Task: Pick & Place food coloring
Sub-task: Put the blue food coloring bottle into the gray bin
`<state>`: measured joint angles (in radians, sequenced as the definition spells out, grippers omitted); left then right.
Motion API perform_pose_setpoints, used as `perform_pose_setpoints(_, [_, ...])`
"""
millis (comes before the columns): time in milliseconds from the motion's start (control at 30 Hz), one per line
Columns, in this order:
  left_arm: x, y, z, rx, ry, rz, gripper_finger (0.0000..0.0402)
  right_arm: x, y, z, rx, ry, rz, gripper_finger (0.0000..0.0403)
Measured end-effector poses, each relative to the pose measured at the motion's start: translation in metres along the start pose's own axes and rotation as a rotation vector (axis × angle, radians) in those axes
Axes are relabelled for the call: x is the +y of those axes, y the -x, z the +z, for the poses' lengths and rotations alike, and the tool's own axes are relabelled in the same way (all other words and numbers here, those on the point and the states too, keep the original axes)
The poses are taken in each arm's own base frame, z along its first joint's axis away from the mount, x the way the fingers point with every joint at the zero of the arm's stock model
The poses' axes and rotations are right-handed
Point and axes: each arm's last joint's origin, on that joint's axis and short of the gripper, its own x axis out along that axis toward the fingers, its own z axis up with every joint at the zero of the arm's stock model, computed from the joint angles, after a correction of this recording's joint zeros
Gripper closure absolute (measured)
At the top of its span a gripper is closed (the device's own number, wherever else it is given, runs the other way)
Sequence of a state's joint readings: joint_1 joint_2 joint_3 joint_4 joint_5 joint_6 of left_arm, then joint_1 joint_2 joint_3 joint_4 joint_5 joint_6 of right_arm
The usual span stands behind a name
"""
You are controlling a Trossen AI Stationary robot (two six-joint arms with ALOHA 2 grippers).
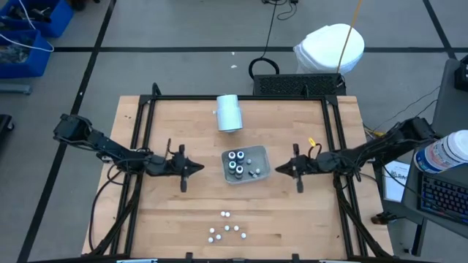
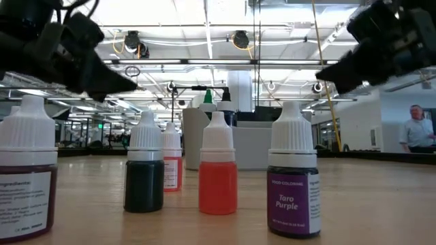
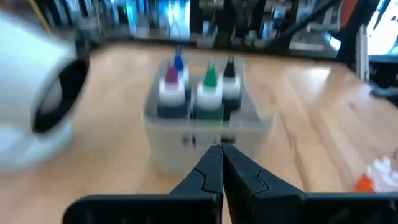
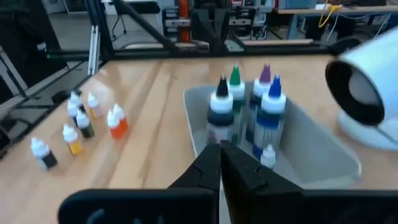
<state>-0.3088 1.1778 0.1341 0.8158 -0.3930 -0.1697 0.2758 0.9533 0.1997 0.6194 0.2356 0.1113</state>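
Now both grippers hang above the light wooden desk (image 1: 292, 212), one on each side of the shallow grey rectangular tray (image 1: 261, 155). The left gripper (image 1: 200, 168) has its jaws closed with nothing between them, and the right gripper (image 1: 278, 169) also has its jaws closed and empty, just beside the tray edge. Inside the tray stand four dark food coloring bottles (image 1: 235, 163) with white caps, together with a few smaller ones (image 1: 255, 170). Eight more small whitish bottles (image 1: 225, 228) stand in a loose group on the desk near its front edge, well apart from the tray. A larger white cylinder (image 1: 229, 113) lies on its side behind the tray.
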Motion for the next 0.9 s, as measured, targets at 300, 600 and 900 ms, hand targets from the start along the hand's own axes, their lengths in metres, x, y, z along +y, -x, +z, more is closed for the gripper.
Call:
perform_pose_setpoints(300, [-0.028, 0.009, -0.009, 0.125, 0.176, -0.051, 0.0394, -0.002, 0.005, -0.007, 0.001, 0.048, 0.036, 0.0402])
perform_pose_setpoints(600, [-0.106, 0.012, 0.005, 0.252, 0.109, -0.01, 0.0394, 0.0, 0.008, -0.002, -0.035, 0.036, 0.111, 0.0402])
perform_pose_setpoints(900, [-0.213, 0.001, -0.004, 0.392, -0.078, -0.063, 0.0394, 0.0, 0.009, 0.004, -0.1, 0.047, 0.11, 0.0402])
